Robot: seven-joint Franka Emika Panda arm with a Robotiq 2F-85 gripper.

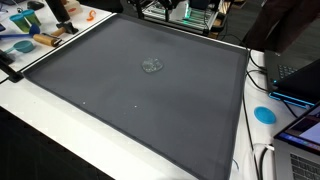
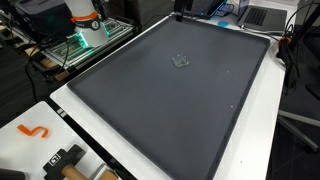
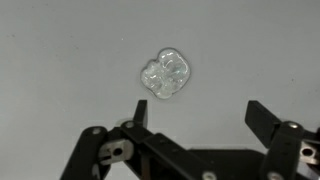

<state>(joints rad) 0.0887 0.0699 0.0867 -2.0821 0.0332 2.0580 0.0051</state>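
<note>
A small clear, lumpy plastic piece (image 3: 166, 76) lies on a dark grey mat. It shows in both exterior views near the mat's middle (image 1: 151, 66) (image 2: 181, 60). In the wrist view my gripper (image 3: 200, 116) hangs above the mat with its two black fingers spread wide and nothing between them. The clear piece lies just beyond the left fingertip, apart from it. The arm and gripper show at the mat's far edge in the exterior views; the robot base (image 2: 84, 20) shows at the table's edge.
The grey mat (image 1: 130, 95) covers most of a white table. Tools and a blue dish (image 1: 22, 45) lie at one corner, a blue disc (image 1: 264, 114) and laptops along a side. An orange hook (image 2: 35, 131) and black-and-wood tools (image 2: 66, 160) lie at another corner.
</note>
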